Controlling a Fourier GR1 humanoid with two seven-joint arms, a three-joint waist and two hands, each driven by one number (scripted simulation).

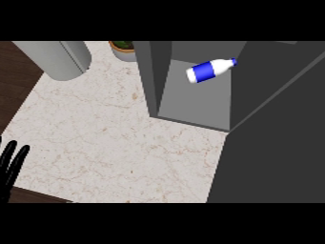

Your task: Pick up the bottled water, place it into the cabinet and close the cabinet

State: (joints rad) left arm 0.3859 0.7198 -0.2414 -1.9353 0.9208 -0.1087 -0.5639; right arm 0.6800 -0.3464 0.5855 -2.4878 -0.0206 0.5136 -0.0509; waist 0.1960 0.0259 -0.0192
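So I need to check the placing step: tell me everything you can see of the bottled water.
The bottled water is a white bottle with a broad blue label band around its middle and a small blue cap at its upper right end. It looks like plastic. It lies tilted on its side inside the open grey cabinet, cap pointing up and right toward the cabinet's inner wall. No hand touches it. Whether it rests on the cabinet floor or against the wall cannot be told from this view.

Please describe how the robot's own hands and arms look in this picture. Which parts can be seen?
Only one hand shows: the left hand, at the lower left edge. It is plain black, with long, slim, rounded fingers, no markings and no cables. No forearm is visible, and the right hand is out of view.
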